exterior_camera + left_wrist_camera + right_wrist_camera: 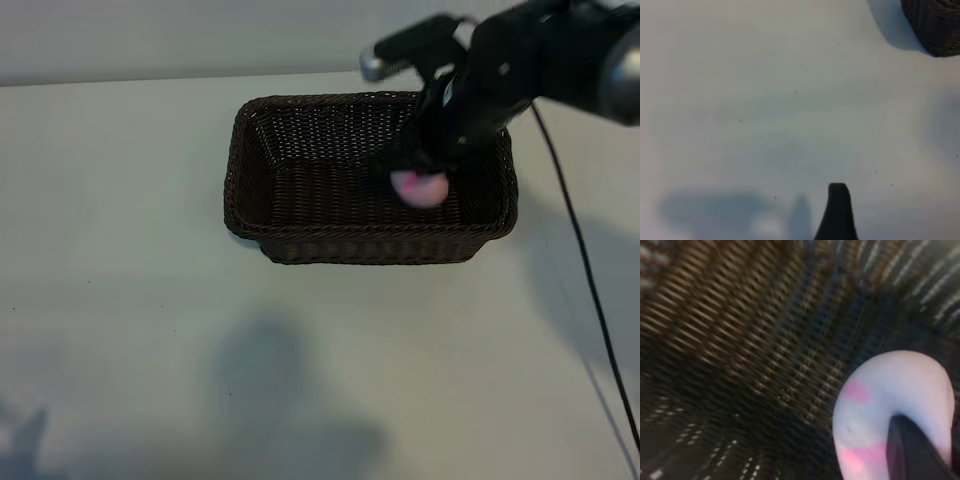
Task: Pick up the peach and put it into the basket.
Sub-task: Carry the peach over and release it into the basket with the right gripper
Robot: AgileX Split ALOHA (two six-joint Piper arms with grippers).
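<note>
Peach [419,187] sits pinched in the right gripper [415,175], held over the inside of the basket [300,235], toward its right half; whether it touches the woven floor cannot be told. The right wrist view shows a dark finger [912,452] pressed against the pink fruit above the weave. The left gripper [838,212] rests closed over the bare table [765,100], well away from the basket's corner.

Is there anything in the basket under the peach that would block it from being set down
Nothing visible does. The right tool holds the peach over the right part of the basket, inside its rim. The wrist view shows only bare woven wicker beneath the fruit, though that view is blurred. The left tool is off to the side, over the table.
</note>
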